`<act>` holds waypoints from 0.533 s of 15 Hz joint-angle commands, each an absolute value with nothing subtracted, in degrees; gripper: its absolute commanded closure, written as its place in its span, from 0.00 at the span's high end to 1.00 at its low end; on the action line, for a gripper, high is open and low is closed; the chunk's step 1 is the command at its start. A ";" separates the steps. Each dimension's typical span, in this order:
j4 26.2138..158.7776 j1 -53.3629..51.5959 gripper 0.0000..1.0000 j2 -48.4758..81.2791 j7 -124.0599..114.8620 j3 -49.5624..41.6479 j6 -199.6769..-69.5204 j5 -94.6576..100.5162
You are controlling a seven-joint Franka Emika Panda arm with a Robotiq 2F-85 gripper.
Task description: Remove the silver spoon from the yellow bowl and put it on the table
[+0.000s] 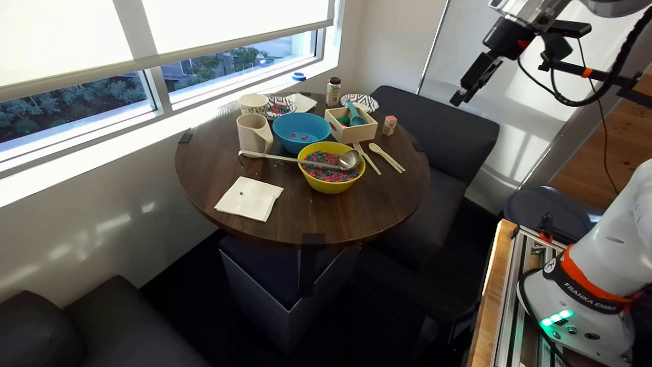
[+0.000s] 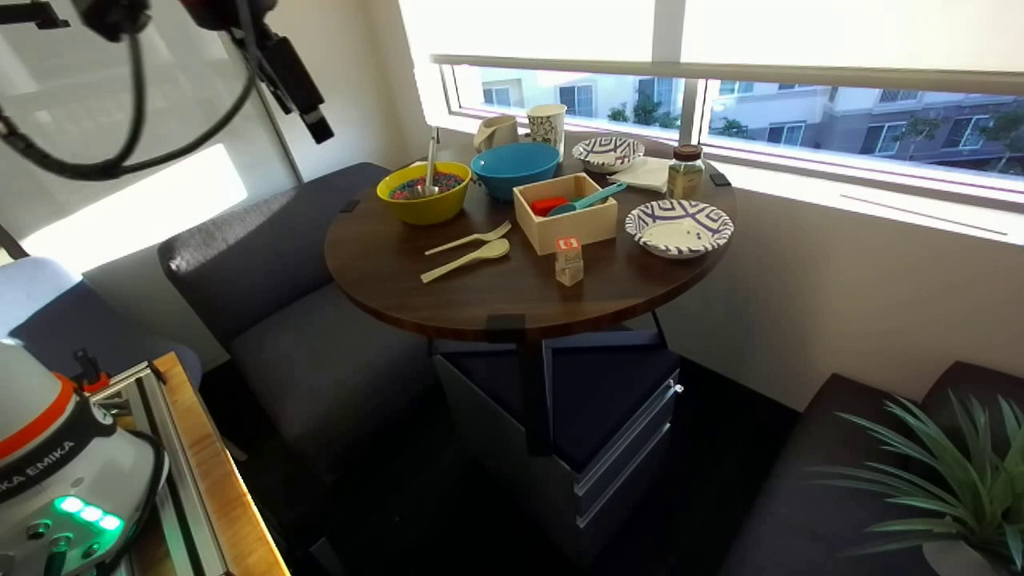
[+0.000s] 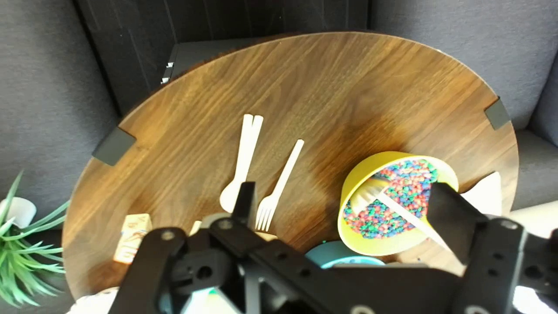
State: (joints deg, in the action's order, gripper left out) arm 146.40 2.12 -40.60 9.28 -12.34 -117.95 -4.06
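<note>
The silver spoon (image 1: 349, 160) is a long-handled ladle with its head in the yellow bowl (image 1: 331, 186), on colored bits. Its handle slants over the rim and past it. The spoon (image 2: 431, 164) and the bowl (image 2: 424, 211) also show in an exterior view. The bowl stands on the dark brown round table (image 1: 285, 224). My gripper (image 1: 464, 96) hangs in the air above and beside the table, apart from everything. In the wrist view, my gripper (image 3: 343, 192) is open and empty; its right finger overlaps the bowl (image 3: 359, 170) and hides part of the spoon handle (image 3: 407, 216).
Beside the yellow bowl stand a blue bowl (image 1: 300, 127), a beige pitcher (image 1: 250, 135) and a wooden box (image 1: 354, 134) holding a teal scoop. A wooden fork (image 2: 472, 238) and spoon (image 2: 468, 260), small block (image 2: 569, 262), jar (image 2: 685, 172) and napkin (image 1: 249, 199) also lie around.
</note>
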 commanded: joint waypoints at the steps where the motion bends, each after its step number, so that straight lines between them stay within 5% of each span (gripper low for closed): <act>1: 141.33 -1.58 1.00 -29.32 9.59 -9.04 -122.70 -7.14; 8: 135.26 -3.71 1.00 -13.30 8.79 -1.33 -133.02 -5.25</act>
